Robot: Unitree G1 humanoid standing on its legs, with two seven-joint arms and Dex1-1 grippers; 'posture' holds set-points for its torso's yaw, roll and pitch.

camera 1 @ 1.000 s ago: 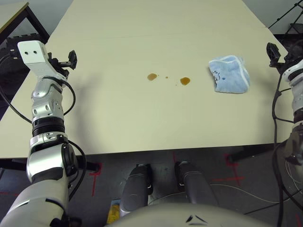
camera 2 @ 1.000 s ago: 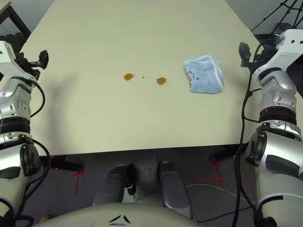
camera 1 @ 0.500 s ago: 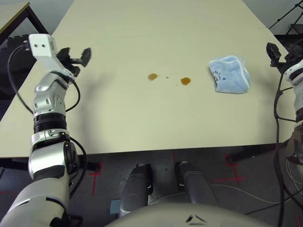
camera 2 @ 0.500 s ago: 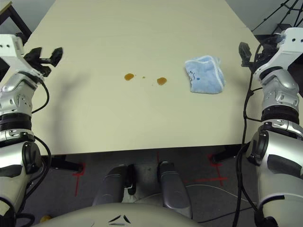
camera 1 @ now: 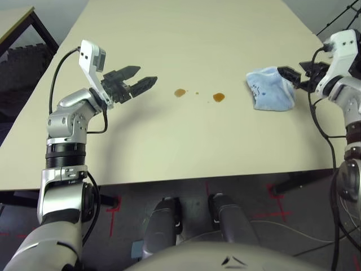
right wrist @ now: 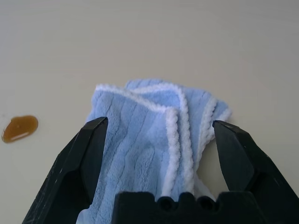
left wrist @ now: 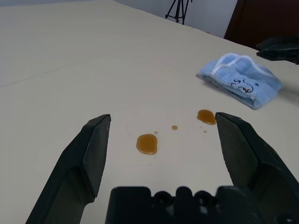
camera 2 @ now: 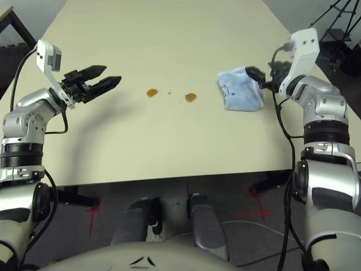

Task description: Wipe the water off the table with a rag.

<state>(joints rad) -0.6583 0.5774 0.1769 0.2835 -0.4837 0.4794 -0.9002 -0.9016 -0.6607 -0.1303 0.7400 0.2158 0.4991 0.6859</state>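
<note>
Near edge of the rag (right wrist: 154, 140) cut off behind the right gripper (right wrist: 159, 135) body in its wrist view. Fingers spread wide, straddling the folded rag just ahead, above the table (camera 1: 186, 141). Left gripper (camera 1: 138, 84) wide too, holding nothing; the water (left wrist: 147, 143) lies ahead between its fingers, rag beyond.

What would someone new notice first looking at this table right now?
Probably the light blue rag, bunched on the pale table toward the robot's right, with the open right gripper at its edge. Next, two amber drops of water mid-table, the open left gripper pointing at them from the left.
</note>
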